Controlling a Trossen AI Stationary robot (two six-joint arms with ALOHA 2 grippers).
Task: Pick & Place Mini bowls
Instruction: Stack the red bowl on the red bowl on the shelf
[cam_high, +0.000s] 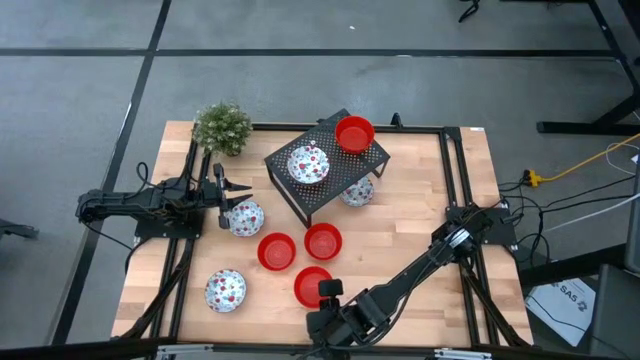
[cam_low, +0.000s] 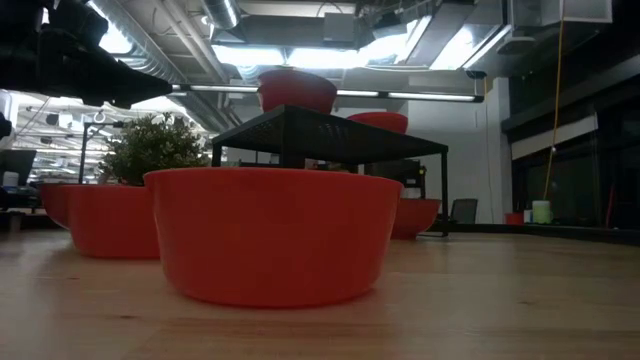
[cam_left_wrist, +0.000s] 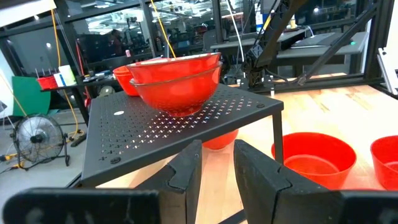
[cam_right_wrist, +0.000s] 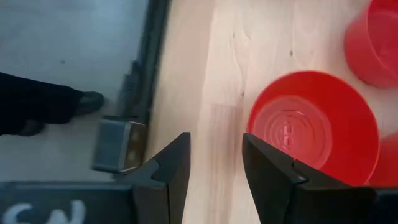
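Observation:
Several mini bowls are spread over the wooden table. On the black rack (cam_high: 325, 172) stand a speckled bowl (cam_high: 308, 165) and a red bowl (cam_high: 354, 133); another speckled bowl (cam_high: 357, 191) sits under it. Three red bowls (cam_high: 276, 251) (cam_high: 322, 241) (cam_high: 312, 286) and two speckled bowls (cam_high: 245, 217) (cam_high: 225, 290) rest on the table. My left gripper (cam_high: 240, 192) (cam_left_wrist: 217, 149) is open, level, pointing at the rack. My right gripper (cam_high: 325, 292) (cam_right_wrist: 216, 140) is open, pointing down beside the nearest red bowl (cam_right_wrist: 314, 127), over bare wood.
A small green plant (cam_high: 222, 127) stands at the far left corner. Black frame rails run along the table's sides (cam_high: 455, 180). The near table edge and its metal corner (cam_right_wrist: 118, 146) lie close to my right gripper. In the low view the near red bowl (cam_low: 272, 235) fills the middle.

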